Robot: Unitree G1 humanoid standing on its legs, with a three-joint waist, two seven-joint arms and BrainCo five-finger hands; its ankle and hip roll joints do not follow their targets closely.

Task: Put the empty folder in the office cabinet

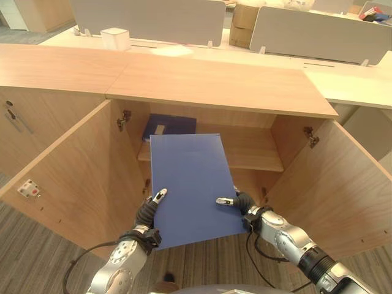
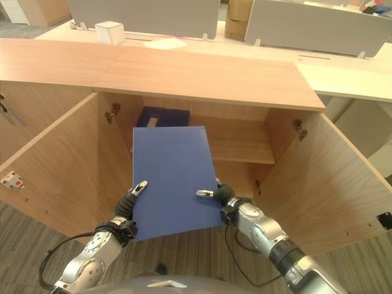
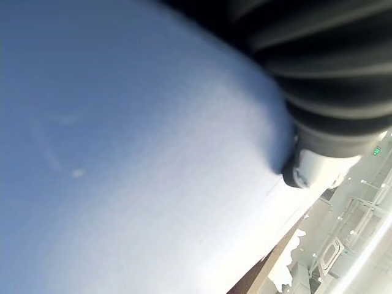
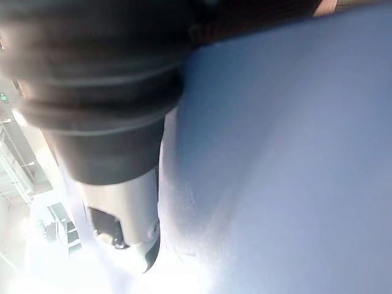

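Note:
I hold a flat blue folder [image 1: 193, 184] between both hands in front of the open office cabinet [image 1: 220, 86]. Its far edge tilts up toward the shelf [image 1: 254, 153]. My left hand [image 1: 149, 211] grips the folder's near left edge, thumb on top and fingers hidden beneath. On the near right edge my right hand [image 1: 241, 202] is open, with its thumb on top. The left wrist view has the folder's surface [image 3: 122, 153] close up, and it appears beside my thumb [image 4: 131, 214] in the right wrist view.
A dark blue folder [image 1: 171, 125] lies at the left end of the cabinet shelf. Both doors stand wide open, left door [image 1: 67, 177] and right door [image 1: 337, 190]. A white box [image 1: 115, 38] and grey desk dividers [image 1: 147, 18] stand behind the cabinet top.

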